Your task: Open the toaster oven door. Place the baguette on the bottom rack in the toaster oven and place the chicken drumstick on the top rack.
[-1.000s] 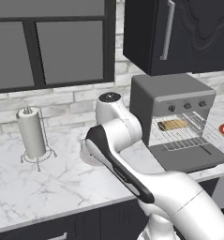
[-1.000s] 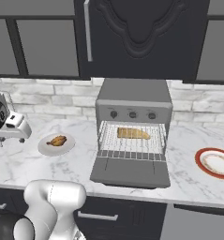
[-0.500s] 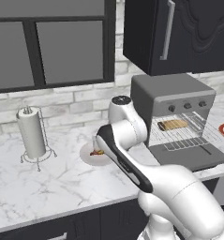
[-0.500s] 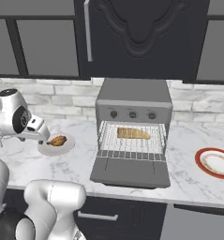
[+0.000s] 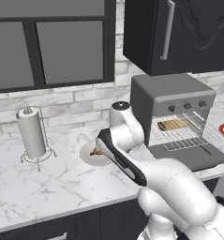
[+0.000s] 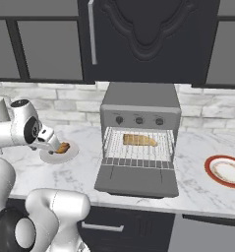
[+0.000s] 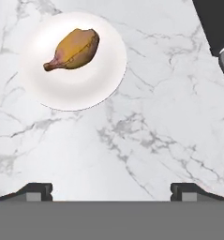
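The chicken drumstick point(image 7: 73, 48), glossy orange-brown, lies on a white plate point(image 7: 92, 86) on the marble counter; it also shows as the drumstick point(image 6: 63, 147) left of the oven. My gripper point(image 7: 112, 192) hovers open over bare counter beside the plate, nothing between its fingertips point(image 7: 36, 191). From the right base view the gripper point(image 6: 54, 146) hangs just left of the drumstick. The toaster oven point(image 6: 138, 106) has its door point(image 6: 137, 179) folded down flat. The baguette point(image 6: 139, 140) lies on a wire rack inside; which rack I cannot tell. From the left, the baguette point(image 5: 172, 124) shows in the oven point(image 5: 172, 96).
A paper towel holder point(image 5: 31, 133) stands at the left of the counter. A red-rimmed plate point(image 6: 226, 171) sits right of the oven. Dark wall cabinets point(image 6: 148, 39) hang above. My own arm point(image 5: 127, 154) hides part of the white plate point(image 5: 87, 157).
The arm has swung from the far left toward the oven, bringing the hand over the counter next to the drumstick plate. The gripper stayed open; oven, baguette and drumstick have not moved.
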